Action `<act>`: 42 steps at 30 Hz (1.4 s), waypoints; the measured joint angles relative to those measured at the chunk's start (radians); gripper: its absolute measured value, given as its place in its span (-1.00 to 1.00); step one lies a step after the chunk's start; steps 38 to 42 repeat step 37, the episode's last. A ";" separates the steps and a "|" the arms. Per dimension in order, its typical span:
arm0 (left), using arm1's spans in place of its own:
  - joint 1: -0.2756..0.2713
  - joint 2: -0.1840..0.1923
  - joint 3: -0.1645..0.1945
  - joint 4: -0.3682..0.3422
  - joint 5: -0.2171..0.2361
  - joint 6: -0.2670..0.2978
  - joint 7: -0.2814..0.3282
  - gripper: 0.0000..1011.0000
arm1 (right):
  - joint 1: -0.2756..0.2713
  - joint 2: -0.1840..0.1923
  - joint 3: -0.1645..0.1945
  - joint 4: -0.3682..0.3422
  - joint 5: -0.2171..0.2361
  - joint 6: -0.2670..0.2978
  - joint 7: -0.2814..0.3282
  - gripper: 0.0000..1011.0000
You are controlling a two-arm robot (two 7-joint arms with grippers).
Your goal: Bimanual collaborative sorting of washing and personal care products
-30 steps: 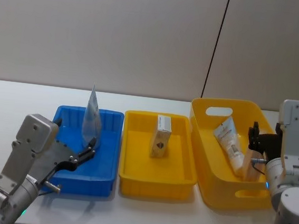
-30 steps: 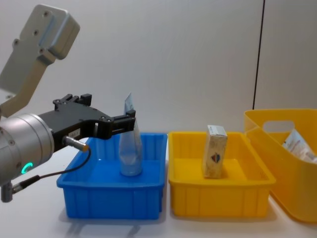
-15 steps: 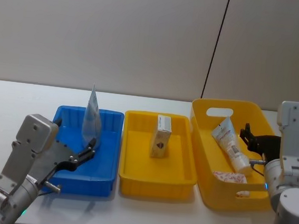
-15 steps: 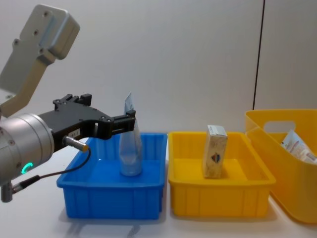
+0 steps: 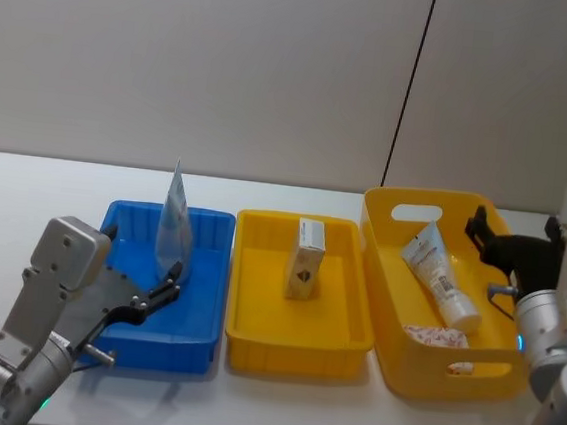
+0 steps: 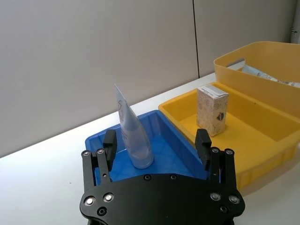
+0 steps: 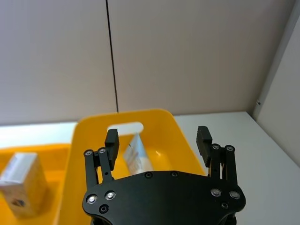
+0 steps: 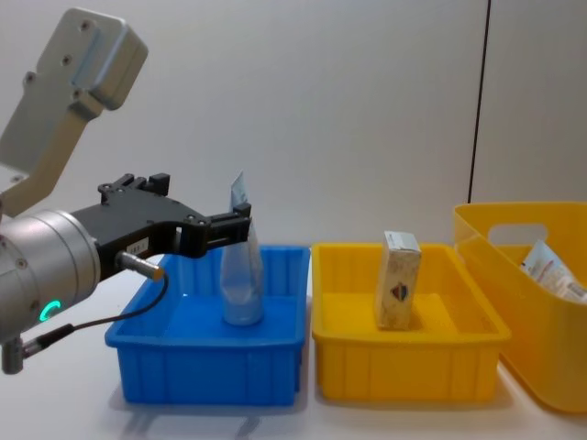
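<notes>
Left end effector (image 6: pixel 157 143) spread wide, just near of the pale blue-grey squeeze tube (image 5: pixel 174 224) standing upright in the blue plastic tray (image 5: pixel 206 306). Cream carton (image 5: pixel 305 259) upright in the yellow plastic tray (image 5: pixel 295 353). Right end effector (image 7: pixel 158 138) spread, empty, above the far right of the yellow handled basket (image 5: pixel 429 371), which holds a white labelled tube (image 5: pixel 440 276) and a flat white-red carton (image 5: pixel 438 337).

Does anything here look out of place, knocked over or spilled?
Nothing is spilled or damaged. In the yellow basket, a carton lies flat on the floor and a tube leans at a slant, unlike the tube and carton standing upright in their trays.
</notes>
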 joint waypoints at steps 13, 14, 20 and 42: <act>0.000 0.000 0.000 0.000 0.000 0.000 0.000 0.98 | -0.035 -0.029 0.066 -0.104 0.118 -0.071 0.075 0.99; 0.000 0.000 0.000 0.000 0.000 0.000 0.000 0.98 | -0.035 -0.029 0.066 -0.104 0.118 -0.071 0.075 0.99; 0.000 0.000 0.000 0.000 0.000 0.000 0.000 0.98 | -0.049 -0.013 0.051 -0.110 0.125 -0.076 0.079 0.99; 0.000 0.000 0.000 0.000 0.000 0.000 0.000 0.98 | -0.184 0.141 -0.100 -0.177 0.205 -0.133 0.132 0.99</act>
